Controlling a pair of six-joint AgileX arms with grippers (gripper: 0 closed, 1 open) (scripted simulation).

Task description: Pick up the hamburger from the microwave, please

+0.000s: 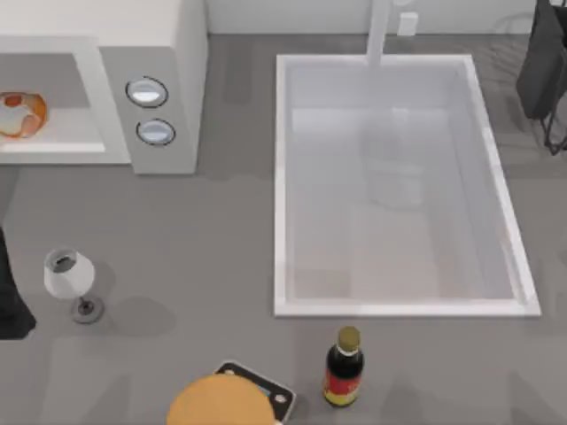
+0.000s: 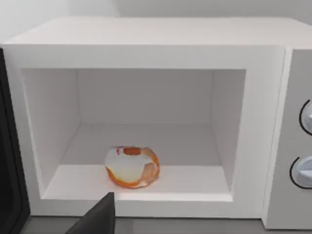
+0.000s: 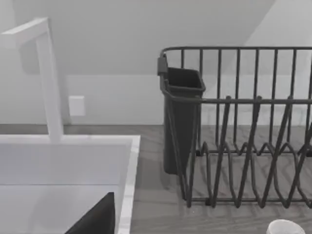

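Microwave (image 1: 151, 80): white, at the table's (image 1: 204, 239) far left; cavity open toward the front, two round knobs (image 1: 147, 92) on its front panel. In the left wrist view the microwave (image 2: 146, 48) faces the camera, a dark door edge beside the cavity.

Hamburger (image 1: 19, 115): inside the cavity, on its floor near the front lip; in the left wrist view the hamburger (image 2: 132, 166) sits upright, orange rim, white and red patches, untouched.

Left pincer (image 2: 100, 217): one dark finger tip seen low in front of the cavity, apart from the hamburger; spread or pressed together cannot be told.

Right pincer (image 3: 97, 217): one dark tip seen above the sink rim; state likewise cannot be told.

Sink (image 1: 283, 177): white basin, centre-right, tap at its far edge.

Dish rack (image 3: 234, 126): dark wire, beside the sink, far right.

Wine glass (image 1: 69, 276): upright, front left.

Bottle (image 1: 344, 367): dark, red label, front centre.

Tan dome (image 1: 217, 403): on a black device, front edge.
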